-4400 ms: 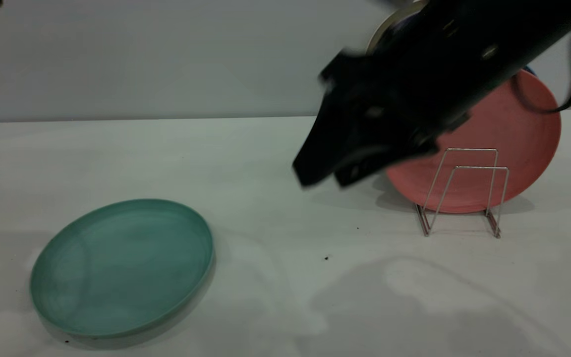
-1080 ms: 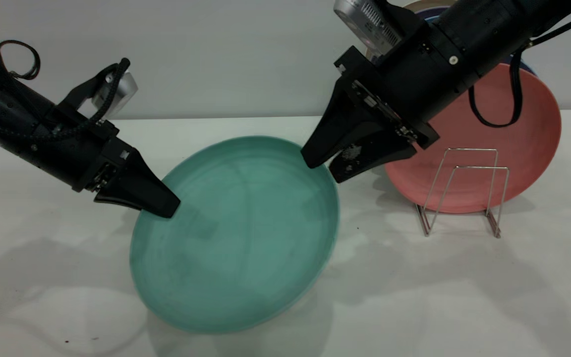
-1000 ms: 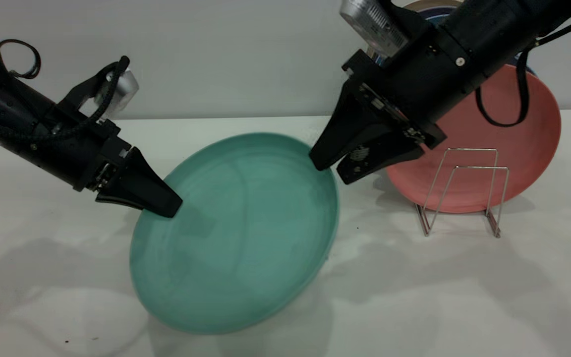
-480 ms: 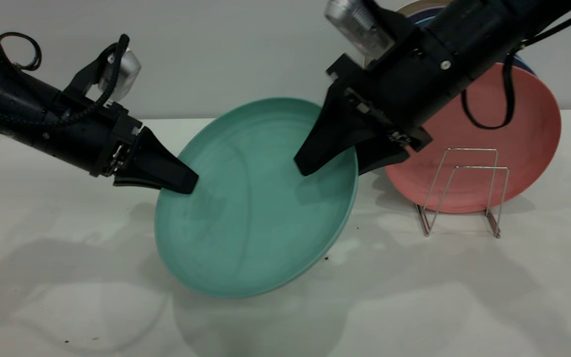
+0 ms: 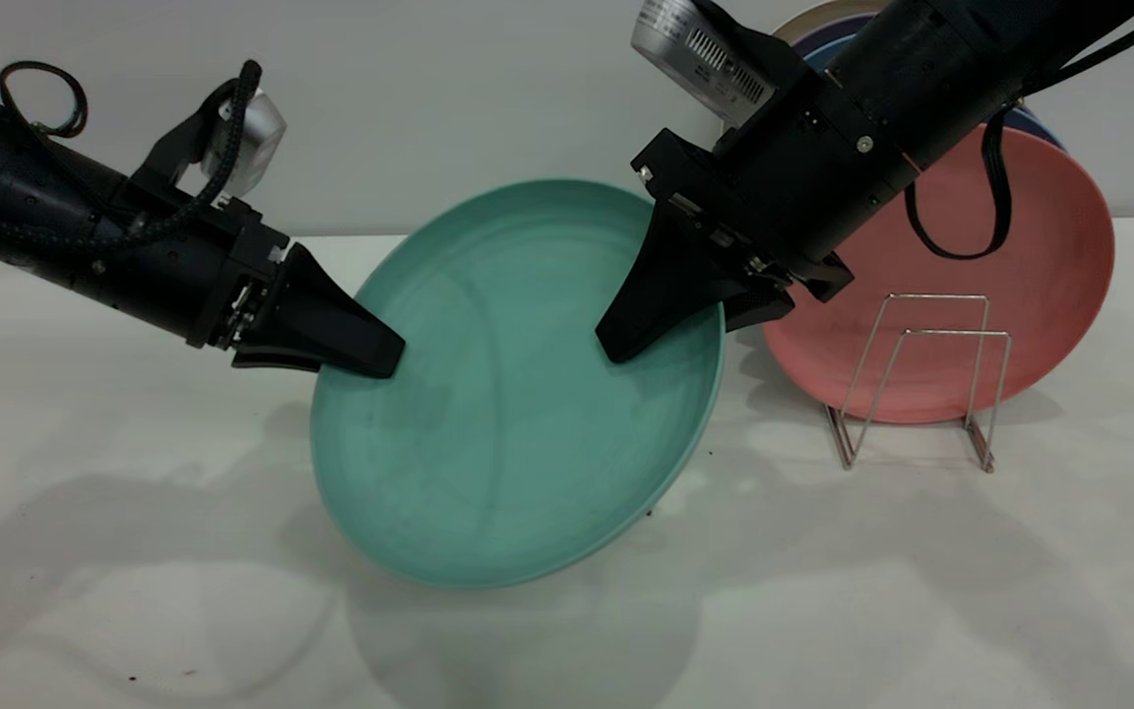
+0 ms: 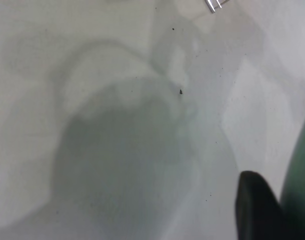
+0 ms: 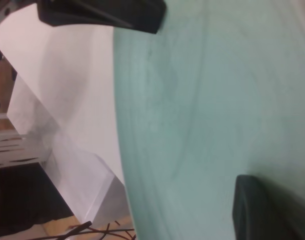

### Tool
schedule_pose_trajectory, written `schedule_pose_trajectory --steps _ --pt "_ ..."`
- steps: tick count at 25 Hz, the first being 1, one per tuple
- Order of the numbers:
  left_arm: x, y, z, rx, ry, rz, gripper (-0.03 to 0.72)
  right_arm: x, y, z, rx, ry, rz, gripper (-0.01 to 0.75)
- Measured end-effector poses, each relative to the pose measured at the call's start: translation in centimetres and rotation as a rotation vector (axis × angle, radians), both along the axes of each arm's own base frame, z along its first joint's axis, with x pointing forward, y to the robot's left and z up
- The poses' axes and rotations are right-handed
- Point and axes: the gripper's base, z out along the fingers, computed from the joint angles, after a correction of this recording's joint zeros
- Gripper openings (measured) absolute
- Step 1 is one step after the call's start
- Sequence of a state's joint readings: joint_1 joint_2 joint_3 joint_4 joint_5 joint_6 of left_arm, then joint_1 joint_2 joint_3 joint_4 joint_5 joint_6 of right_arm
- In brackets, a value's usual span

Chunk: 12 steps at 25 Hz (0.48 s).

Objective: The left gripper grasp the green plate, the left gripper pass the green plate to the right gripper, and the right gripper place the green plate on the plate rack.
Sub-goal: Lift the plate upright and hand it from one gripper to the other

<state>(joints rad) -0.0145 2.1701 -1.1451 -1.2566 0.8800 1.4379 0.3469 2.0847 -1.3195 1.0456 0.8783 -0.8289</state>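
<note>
We see the left gripper (image 5: 370, 354) and right gripper (image 5: 670, 330), seemingly both clamped on the tilted green plate (image 5: 518, 414).

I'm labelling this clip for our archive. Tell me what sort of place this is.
Probably a robot test bench set up as a dish-racking station, not a real kitchen: a bare white table before a plain wall, a wire plate rack holding a pink plate, and the left gripper and right gripper both gripping a green plate.

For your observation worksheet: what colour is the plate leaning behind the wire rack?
Salmon pink; the plate behind the rack shows best in the exterior view.
</note>
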Motion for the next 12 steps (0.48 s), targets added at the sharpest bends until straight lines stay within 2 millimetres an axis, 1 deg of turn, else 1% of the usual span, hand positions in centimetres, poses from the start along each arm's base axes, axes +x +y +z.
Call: schedule_pose_trajectory --steps 1,3,5,6,7,9,12 --pt "0.0 0.0 0.0 -0.002 0.004 0.001 0.268 0.0 0.0 0.0 0.0 0.0 0.0 0.136" --pt "0.0 0.0 0.0 -0.008 0.017 0.006 0.425 0.1 -0.1 0.0 -0.002 -0.001 -0.002 0.124" --pt "-0.1 -0.1 0.1 -0.013 0.03 0.01 0.563 0.1 -0.4 0.0 0.001 0.002 0.003 0.122" --pt "-0.1 -0.1 0.1 -0.019 0.038 0.011 0.626 0.2 -0.6 0.1 0.004 -0.001 0.006 0.122" --pt "-0.2 -0.1 0.2 -0.029 0.047 0.008 0.673 0.2 -0.8 0.2 0.006 -0.003 0.006 0.122" --pt "-0.3 -0.2 0.5 -0.045 0.052 -0.003 0.711 0.4 -1.3 0.1 -0.003 -0.008 0.01 0.122" --pt "-0.3 -0.3 1.7 -0.05 0.026 -0.006 0.708 0.5 -2.0 -0.1 -0.037 -0.022 0.032 0.122"
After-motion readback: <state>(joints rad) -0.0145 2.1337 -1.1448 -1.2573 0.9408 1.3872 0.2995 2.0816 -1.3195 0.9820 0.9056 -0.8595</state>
